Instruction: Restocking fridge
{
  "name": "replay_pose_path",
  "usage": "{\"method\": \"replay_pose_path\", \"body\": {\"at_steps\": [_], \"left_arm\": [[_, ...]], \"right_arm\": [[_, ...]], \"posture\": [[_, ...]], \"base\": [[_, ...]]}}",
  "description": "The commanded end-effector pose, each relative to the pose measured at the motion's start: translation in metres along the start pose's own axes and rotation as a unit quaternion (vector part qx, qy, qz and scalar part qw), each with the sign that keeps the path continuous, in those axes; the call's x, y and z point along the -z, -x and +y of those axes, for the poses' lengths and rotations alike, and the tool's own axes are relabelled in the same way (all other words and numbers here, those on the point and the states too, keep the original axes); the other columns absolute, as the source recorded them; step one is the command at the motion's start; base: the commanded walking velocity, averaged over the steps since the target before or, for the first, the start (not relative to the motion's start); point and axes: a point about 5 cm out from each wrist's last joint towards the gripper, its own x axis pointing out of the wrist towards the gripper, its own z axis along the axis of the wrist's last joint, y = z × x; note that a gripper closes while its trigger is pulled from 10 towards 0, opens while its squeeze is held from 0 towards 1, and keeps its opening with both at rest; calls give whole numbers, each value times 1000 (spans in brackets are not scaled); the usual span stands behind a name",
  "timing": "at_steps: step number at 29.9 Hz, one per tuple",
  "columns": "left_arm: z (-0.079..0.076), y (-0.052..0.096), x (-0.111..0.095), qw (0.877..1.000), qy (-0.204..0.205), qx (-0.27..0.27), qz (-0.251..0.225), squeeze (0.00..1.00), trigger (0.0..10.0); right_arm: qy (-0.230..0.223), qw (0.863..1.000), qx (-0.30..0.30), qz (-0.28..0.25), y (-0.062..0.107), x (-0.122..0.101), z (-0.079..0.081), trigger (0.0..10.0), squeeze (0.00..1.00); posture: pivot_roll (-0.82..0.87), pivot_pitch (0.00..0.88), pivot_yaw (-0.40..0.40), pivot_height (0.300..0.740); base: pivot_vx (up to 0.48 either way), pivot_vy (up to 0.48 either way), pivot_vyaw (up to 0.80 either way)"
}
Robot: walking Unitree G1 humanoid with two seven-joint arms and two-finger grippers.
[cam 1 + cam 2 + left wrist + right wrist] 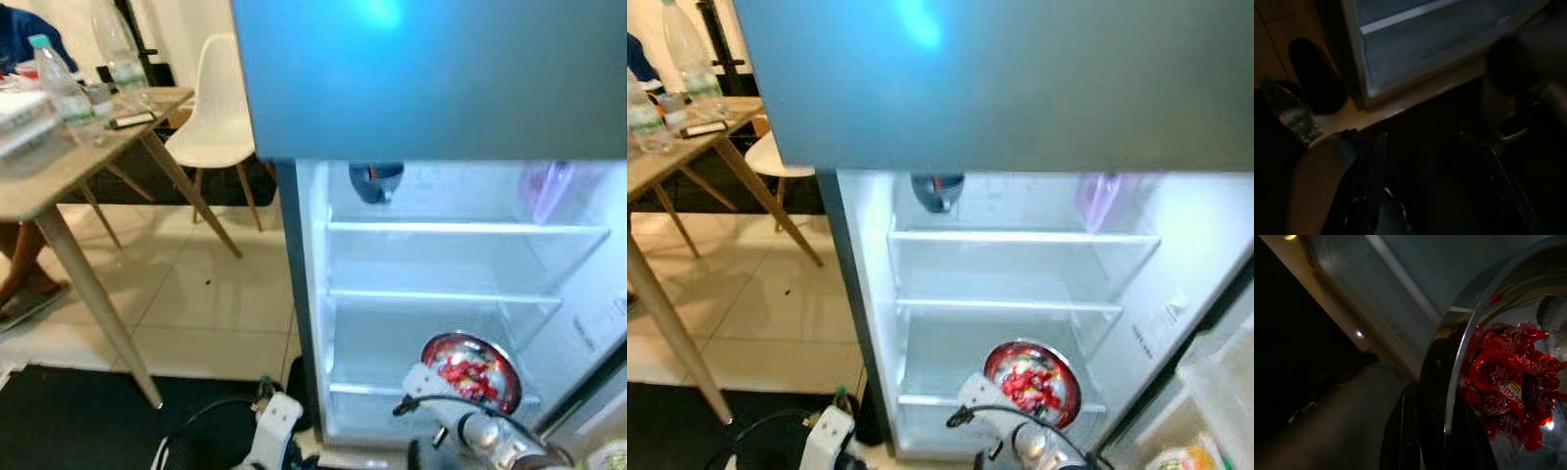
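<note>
- While the fridge (441, 294) stands open, the right gripper (1422, 431) pinches a steel bowl (470, 370) of red sweets (467, 372) at its lower shelf (372, 390).
- Left gripper (1371, 196) hangs low; finger spread unclear.

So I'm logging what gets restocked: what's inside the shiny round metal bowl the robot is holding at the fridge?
The shiny round metal bowl, gripped at its rim by the right gripper, holds red-wrapped candies. Whatever lies beneath the pile is covered.
</note>
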Motion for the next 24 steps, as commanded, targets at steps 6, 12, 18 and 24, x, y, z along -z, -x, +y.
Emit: {"method": "replay_pose_path", "body": {"at_steps": [6, 12, 18, 24], "left_arm": [[12, -4, -32, 996, -63, -32, -57, 0, 10000], [11, -8, -57, 988, -101, -31, -110, 0, 10000], [2, -12, -70, 982, -126, -12, -140, 0, 10000], [-5, -13, -66, 981, -131, 3, -143, 0, 10000]], "right_arm": [[25, 999, 18, -22, -2, -19, -12, 10000, 0], [35, 998, 24, -54, -4, -40, -20, 10000, 0], [51, 995, 27, -78, -3, -58, -30, 10000, 0], [55, 995, 29, -75, -4, -64, -33, 10000, 0]], "posture": [[-19, 29, 10, 525], [-14, 42, 8, 500], [-12, 64, 14, 475], [-7, 88, 22, 450]], "base": [[0, 0, 0], [0, 0, 0], [0, 0, 0], [0, 0, 0]]}}
